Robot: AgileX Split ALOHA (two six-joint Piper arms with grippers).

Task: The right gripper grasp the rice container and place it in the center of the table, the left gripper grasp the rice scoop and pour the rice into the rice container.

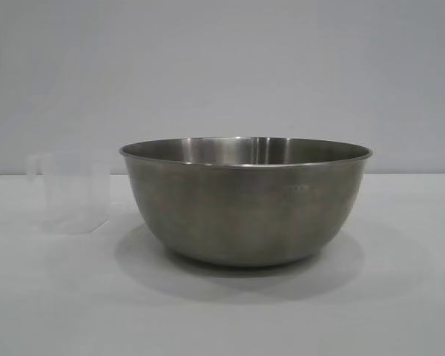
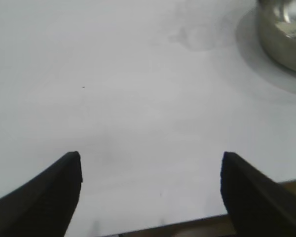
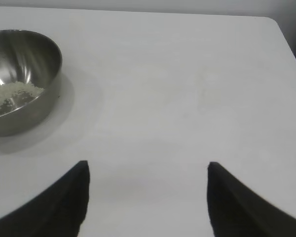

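Steel rice container point(image 1: 245, 200) hides its rice point(image 3: 12, 96) outside; right hand point(image 3: 148, 197) and left hand point(image 2: 150, 190) gape wide.

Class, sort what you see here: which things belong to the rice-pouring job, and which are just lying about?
Belong to the job:
rice container
rice scoop
rice
left gripper
right gripper
table

Just lying about:
nothing visible

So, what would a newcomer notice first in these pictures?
First, the large round brushed-steel rice container standing mid-table, with pale rice already lying in its bottom. Beside it, toward the left arm's side, stands the small frosted plastic rice scoop, upright. The left gripper and right gripper hover open over the white table.
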